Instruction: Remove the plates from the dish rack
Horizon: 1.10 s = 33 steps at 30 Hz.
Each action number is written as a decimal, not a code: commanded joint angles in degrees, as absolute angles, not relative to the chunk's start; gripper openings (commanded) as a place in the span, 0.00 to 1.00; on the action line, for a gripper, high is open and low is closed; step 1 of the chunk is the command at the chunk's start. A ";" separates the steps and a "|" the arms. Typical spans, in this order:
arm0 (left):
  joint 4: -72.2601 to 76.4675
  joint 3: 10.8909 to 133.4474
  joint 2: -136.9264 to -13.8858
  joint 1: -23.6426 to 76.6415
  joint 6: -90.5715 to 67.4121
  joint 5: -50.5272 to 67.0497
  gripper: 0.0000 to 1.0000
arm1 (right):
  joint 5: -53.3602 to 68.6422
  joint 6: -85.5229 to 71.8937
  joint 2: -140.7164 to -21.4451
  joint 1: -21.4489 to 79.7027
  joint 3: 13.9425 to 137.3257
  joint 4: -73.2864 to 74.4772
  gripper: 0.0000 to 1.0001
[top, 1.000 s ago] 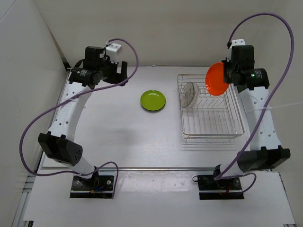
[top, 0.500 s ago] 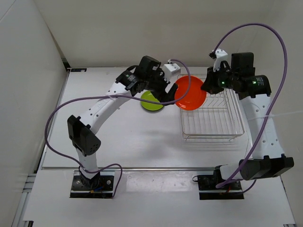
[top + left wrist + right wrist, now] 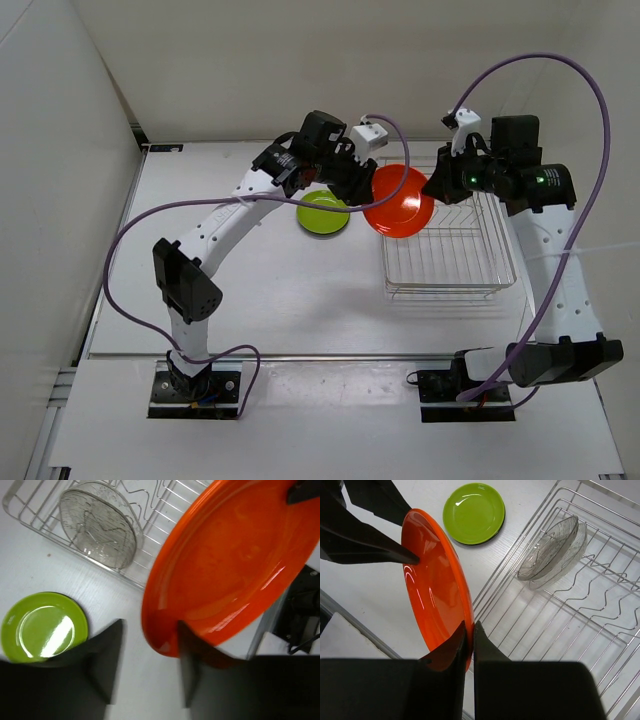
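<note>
Count: one orange plate, one yellow-green plate, two clear plates (standing in the one dish rack). Both arms reach inward: the right gripper pinches the orange rim, and the left gripper straddles it, part-open.

Lab test cell: white walls round table w/ 2 bolted arms.

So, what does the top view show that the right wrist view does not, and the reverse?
Only the top view: both arms' bases, the purple cables. Only the right wrist view: a clear plate in the dish rack, and the right hand shut on the orange plate's rim. Both: that orange plate, the green plate, the rack.
</note>
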<state>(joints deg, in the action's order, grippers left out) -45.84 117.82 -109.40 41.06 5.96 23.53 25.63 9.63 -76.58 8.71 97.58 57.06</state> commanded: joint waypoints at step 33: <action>-37.35 106.70 -103.09 33.59 -3.51 8.27 0.11 | 13.46 6.77 -71.10 8.96 91.15 49.84 1.00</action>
